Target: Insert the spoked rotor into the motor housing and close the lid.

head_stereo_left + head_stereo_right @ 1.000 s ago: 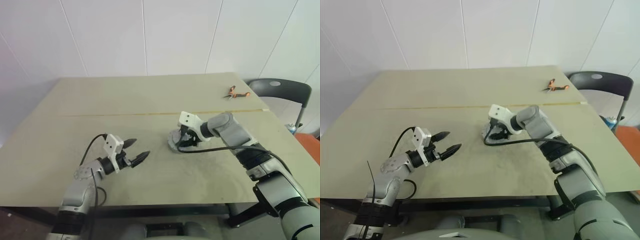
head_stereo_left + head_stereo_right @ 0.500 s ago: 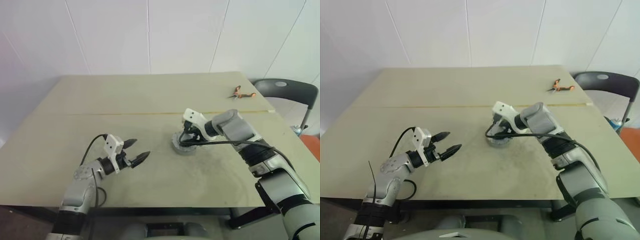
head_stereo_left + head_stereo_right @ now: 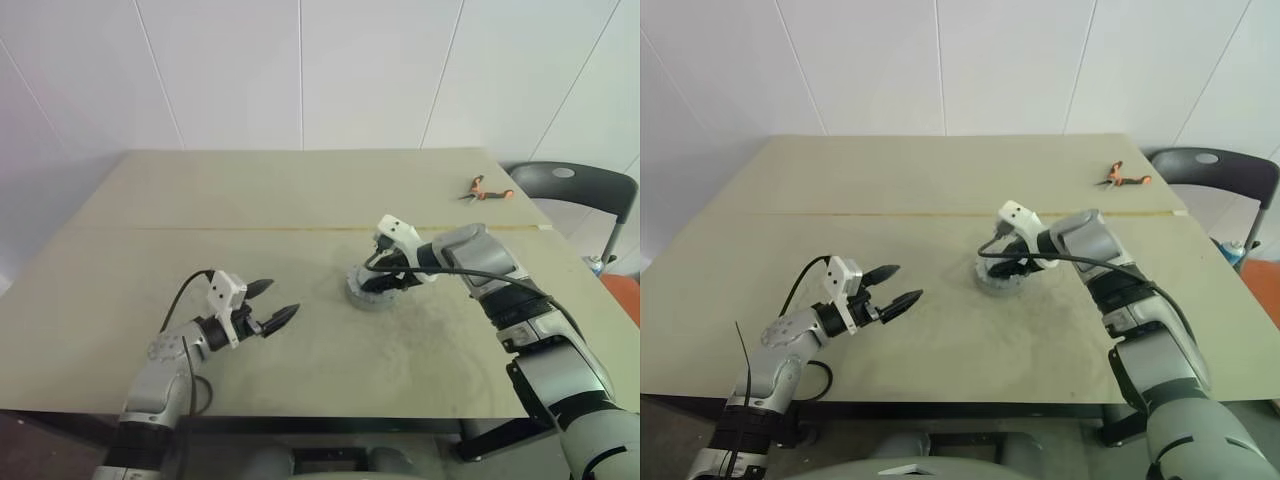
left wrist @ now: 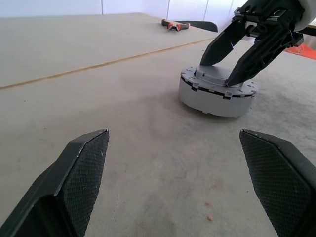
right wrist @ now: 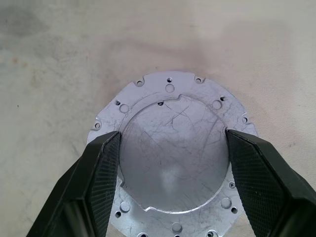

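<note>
A round grey metal lid (image 5: 173,148) lies flat on top of the motor housing (image 4: 212,101), a low grey drum near the middle of the table. My right gripper (image 5: 173,133) points down onto it. Its two black fingers (image 4: 247,57) clasp the raised centre of the lid from either side. The spoked rotor is hidden. My left gripper (image 3: 283,297) hovers level over the table's front left, wide open and empty, pointing toward the housing from well apart.
Orange-handled pliers (image 3: 483,190) lie at the table's far right edge. A dark chair (image 3: 570,185) stands beyond that corner. A thin seam (image 3: 250,229) runs across the beige table (image 3: 200,190).
The view has shifted a little. My right wrist has rolled on the lid, which looked tilted a second ago and now lies flat. The left arm has kept still.
</note>
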